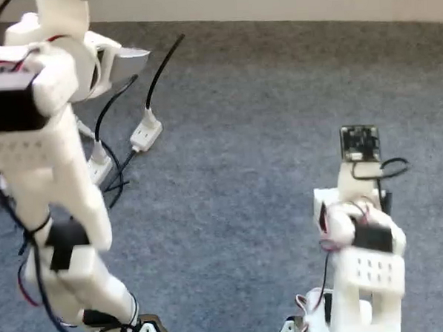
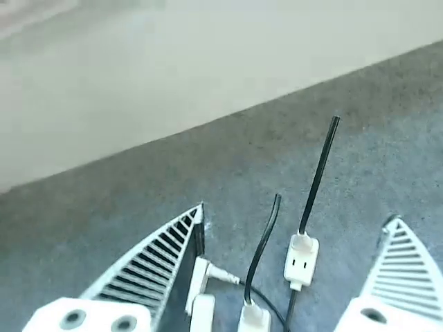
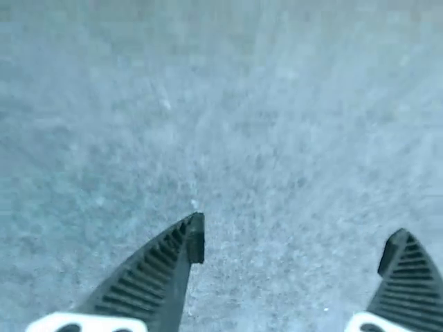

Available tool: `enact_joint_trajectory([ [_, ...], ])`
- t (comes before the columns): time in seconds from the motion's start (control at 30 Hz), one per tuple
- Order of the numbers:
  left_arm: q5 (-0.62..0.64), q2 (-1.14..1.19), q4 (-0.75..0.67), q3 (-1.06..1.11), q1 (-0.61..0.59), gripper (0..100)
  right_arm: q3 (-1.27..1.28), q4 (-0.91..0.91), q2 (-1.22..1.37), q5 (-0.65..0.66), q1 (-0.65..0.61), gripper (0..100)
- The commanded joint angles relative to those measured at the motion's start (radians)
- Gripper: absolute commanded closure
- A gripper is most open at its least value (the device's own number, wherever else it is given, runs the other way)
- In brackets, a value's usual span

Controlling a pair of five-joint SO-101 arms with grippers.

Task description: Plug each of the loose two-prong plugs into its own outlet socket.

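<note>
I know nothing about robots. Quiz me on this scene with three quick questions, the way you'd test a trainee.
1. Fill in: the cord on the white outlet socket between the left end effector's fingers is ____.
2. True or false: the left end effector is clamped shut on that socket.
3. What lies between the fingers of the right end effector? A) bare grey surface B) a loose plug C) a second socket

Key: 1. black. 2. False: its fingers are spread wide and hold nothing. 3. A.
</note>
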Motion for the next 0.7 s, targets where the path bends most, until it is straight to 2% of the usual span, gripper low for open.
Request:
enact_joint_trajectory([
  [0.0,0.031,-0.182,0.003,0.18,-0.008,64,-0.088,0.174,-0.303,0.066,-0.001,61.6],
  [0.13,0.052,-0.381,0.002,0.412,0.045,79,-0.054,0.249,-0.519,0.126,-0.001,64.7],
  [0.3,0.055,-0.697,-0.048,0.852,0.143,80,0.074,0.252,-0.668,0.137,0.002,97.3],
  [0.33,0.061,-0.78,-0.094,0.967,0.15,80,0.101,0.248,-0.688,0.14,0.001,99.8],
  [0.4,0.097,-0.966,-0.215,1.222,0.139,80,0.142,0.239,-0.693,0.133,0.001,96.1],
  [0.53,0.098,-1.38,-0.477,1.822,0.107,80,0.196,0.237,-0.685,0.132,-0.001,98.9],
  [0.67,0.098,-1.744,-0.626,2.302,0.074,80,0.225,0.214,-0.685,0.132,-0.001,99.2],
])
